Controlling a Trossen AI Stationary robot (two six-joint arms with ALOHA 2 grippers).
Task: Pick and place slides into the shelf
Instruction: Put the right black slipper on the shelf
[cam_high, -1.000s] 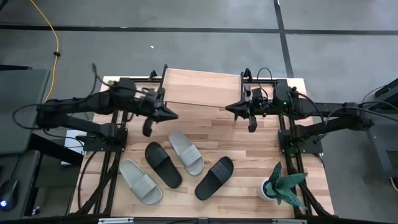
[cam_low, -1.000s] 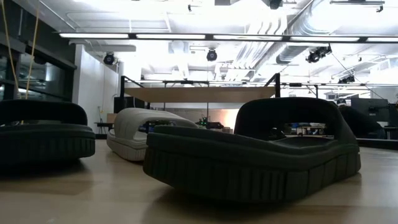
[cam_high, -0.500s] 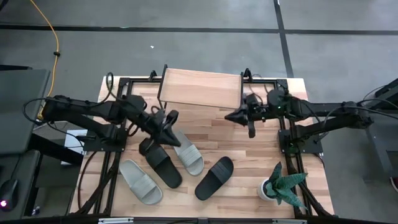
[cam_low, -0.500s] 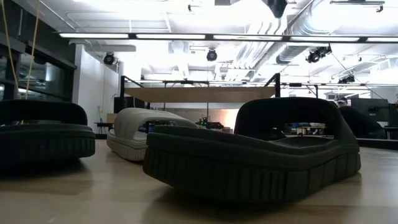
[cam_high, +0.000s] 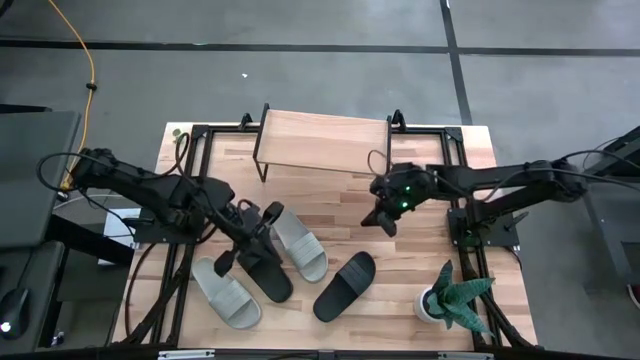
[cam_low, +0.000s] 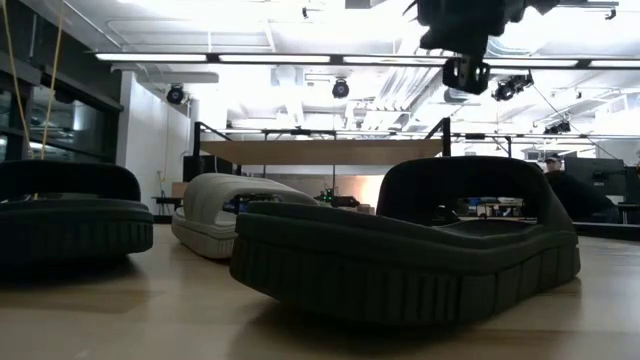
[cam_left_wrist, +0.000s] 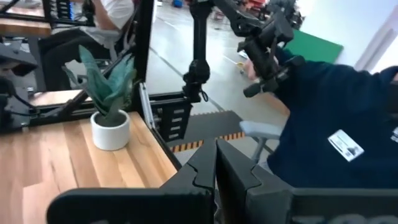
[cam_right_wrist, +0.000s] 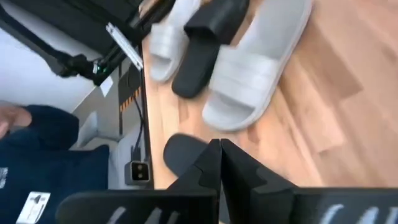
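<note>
Two slides (cam_high: 300, 245) lie beneath the left claw (cam_high: 247, 230).

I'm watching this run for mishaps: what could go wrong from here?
The left gripper is shut right over the packed black slide and grey slide; descending like that it may shove them instead of grasping. The plant pot stands near the other black slide and could be tipped.

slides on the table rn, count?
4, all on the tabletop, none on the shelf: grey far left, black under left hand, grey beside it, black rightmost.
</note>
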